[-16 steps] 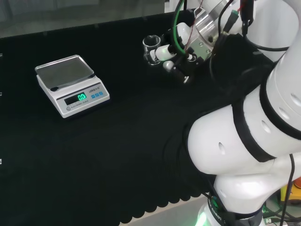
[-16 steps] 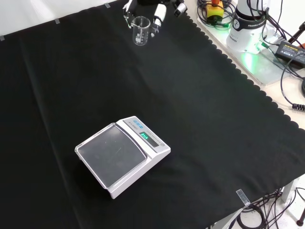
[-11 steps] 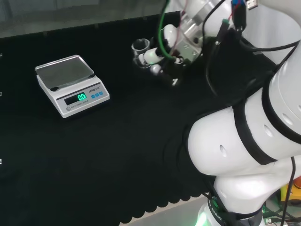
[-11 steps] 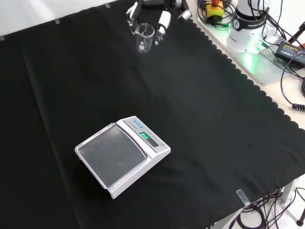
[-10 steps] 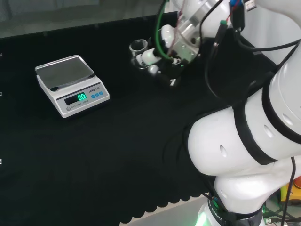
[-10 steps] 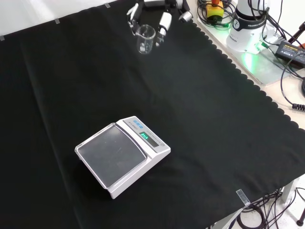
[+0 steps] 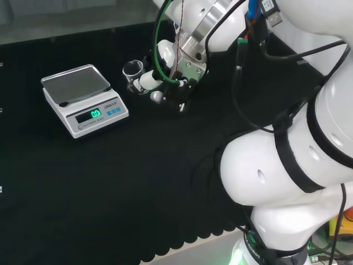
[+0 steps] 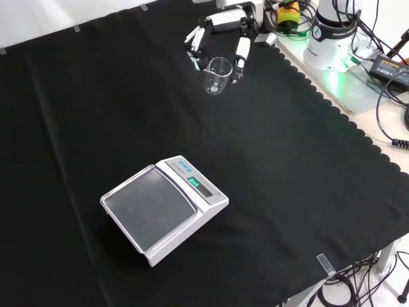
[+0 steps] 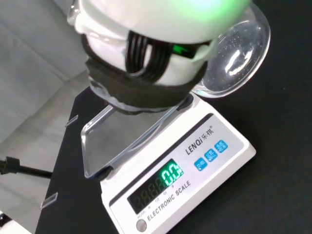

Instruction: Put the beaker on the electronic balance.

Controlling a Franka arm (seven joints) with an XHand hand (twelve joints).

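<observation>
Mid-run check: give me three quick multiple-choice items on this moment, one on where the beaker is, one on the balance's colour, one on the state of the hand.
1. Where is the beaker?
A. On the balance pan
B. In the hand, short of the balance
C. Lying on the cloth

2. What colour is the balance's housing?
A. White
B. Red
C. Yellow

3. How is the hand?
A. Open and apart from the beaker
B. Shut, holding nothing
C. Shut on the beaker

Key: 1 B, the beaker sits among the fingers of the hand, apart from the balance, whose pan is bare. 2 A, the housing is white, with a lit green display. 3 C, the fingers curl round the glass in the head view.
</observation>
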